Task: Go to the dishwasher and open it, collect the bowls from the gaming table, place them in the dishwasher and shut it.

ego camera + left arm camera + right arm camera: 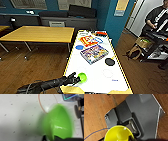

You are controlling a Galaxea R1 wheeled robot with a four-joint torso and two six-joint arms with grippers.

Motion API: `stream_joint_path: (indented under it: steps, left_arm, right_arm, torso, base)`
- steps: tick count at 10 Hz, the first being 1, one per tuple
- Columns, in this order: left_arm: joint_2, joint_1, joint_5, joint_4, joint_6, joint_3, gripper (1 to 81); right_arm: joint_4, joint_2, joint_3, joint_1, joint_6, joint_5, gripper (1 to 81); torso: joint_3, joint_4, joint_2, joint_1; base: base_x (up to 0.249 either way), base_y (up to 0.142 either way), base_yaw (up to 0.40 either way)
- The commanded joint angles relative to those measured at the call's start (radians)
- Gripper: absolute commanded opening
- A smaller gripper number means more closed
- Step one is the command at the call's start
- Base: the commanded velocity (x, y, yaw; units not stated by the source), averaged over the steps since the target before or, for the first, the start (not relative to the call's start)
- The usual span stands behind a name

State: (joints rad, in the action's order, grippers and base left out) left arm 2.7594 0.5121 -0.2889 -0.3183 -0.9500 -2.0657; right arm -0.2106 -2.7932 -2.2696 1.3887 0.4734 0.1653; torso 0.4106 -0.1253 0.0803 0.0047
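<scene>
At the near left edge of the white gaming table (100,72), the left gripper (78,79) is clamped on a lime-green bowl (82,77), while the right gripper (130,138) grips a yellow bowl (118,134) above the wooden floor (95,112).

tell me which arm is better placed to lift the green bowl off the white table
Left. Its end effector is already at the green bowl on the white table, with the bowl's rim right at it in the left wrist view. The right arm's camera looks down at wood floor, holding a yellow bowl.
</scene>
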Motion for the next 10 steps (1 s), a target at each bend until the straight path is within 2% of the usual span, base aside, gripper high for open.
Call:
stream_joint_path:
  steps: [1, 4, 5, 7, 10]
  left_arm:
    - [-0.004, -0.093, -0.059, -0.044, -0.019, 0.021, 1.0]
    - [-0.029, -0.094, -0.056, -0.050, -0.021, 0.049, 1.0]
    - [-0.064, -0.108, -0.050, -0.051, -0.018, 0.107, 1.0]
    - [-0.160, -0.151, -0.050, -0.087, -0.021, 0.313, 1.0]
    - [-0.309, -0.209, -0.052, -0.091, -0.023, 0.602, 1.0]
  right_arm:
    - [-0.013, 0.012, 0.010, -0.026, 0.005, -0.049, 1.0]
    - [-0.012, 0.013, 0.004, -0.026, 0.007, -0.049, 1.0]
    - [-0.012, 0.013, 0.004, -0.027, 0.007, -0.049, 1.0]
    - [-0.016, 0.012, 0.012, -0.027, 0.007, -0.052, 1.0]
    - [-0.018, 0.012, 0.018, -0.026, 0.001, -0.058, 1.0]
  torso:
    - [0.000, 0.000, 0.000, 0.000]
    - [0.000, 0.000, 0.000, 0.000]
    - [0.000, 0.000, 0.000, 0.000]
    - [0.000, 0.000, 0.000, 0.000]
    - [0.000, 0.000, 0.000, 0.000]
  base:
    - [0.000, 0.000, 0.000]
    - [0.000, 0.000, 0.000]
    - [0.000, 0.000, 0.000]
    - [0.000, 0.000, 0.000]
    - [0.000, 0.000, 0.000]
